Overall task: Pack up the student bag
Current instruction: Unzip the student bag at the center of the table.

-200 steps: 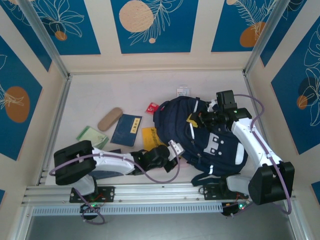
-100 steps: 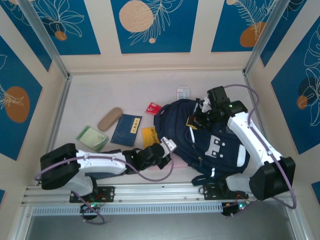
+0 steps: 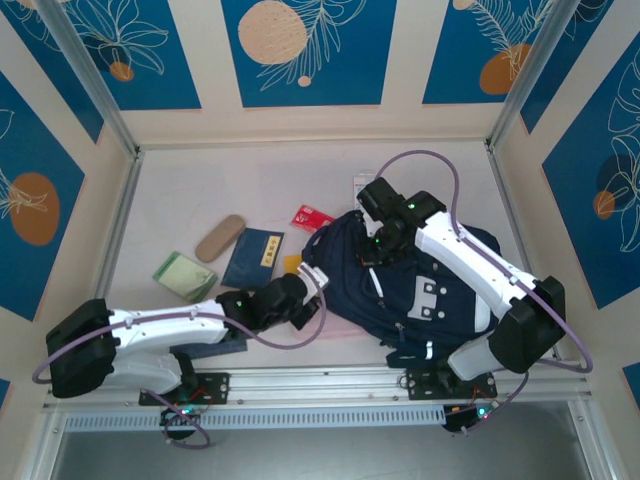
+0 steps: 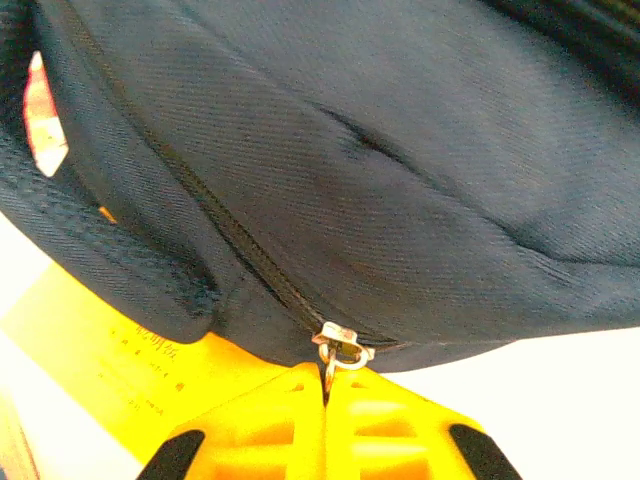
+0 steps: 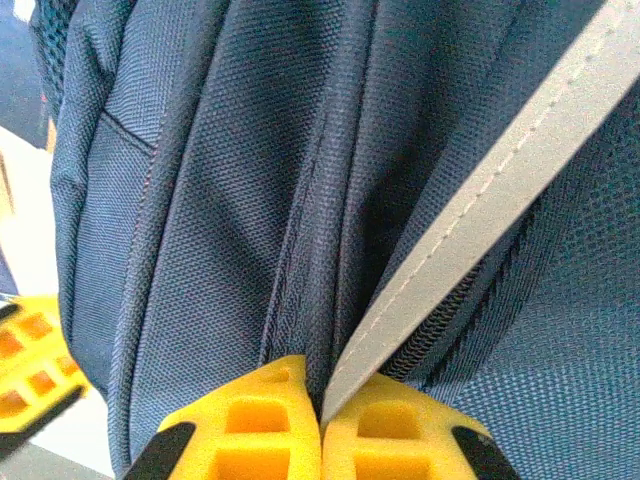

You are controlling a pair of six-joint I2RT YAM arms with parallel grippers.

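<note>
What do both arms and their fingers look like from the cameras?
The left arm and right arm have white links between chunky black joints, and each trails a looping purple cable. The left fingers and right fingers are bright yellow moulded blocks with rectangular recesses, black at their outer base corners.

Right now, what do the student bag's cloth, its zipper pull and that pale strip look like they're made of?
The student bag: woven synthetic cloth, probably nylon or polyester, matte; the coarse weave shows. Its zipper pull: metal, with a shiny silver glint. The pale strip: smooth grey tape with stitched edges, perhaps reflective, unclear.
</note>
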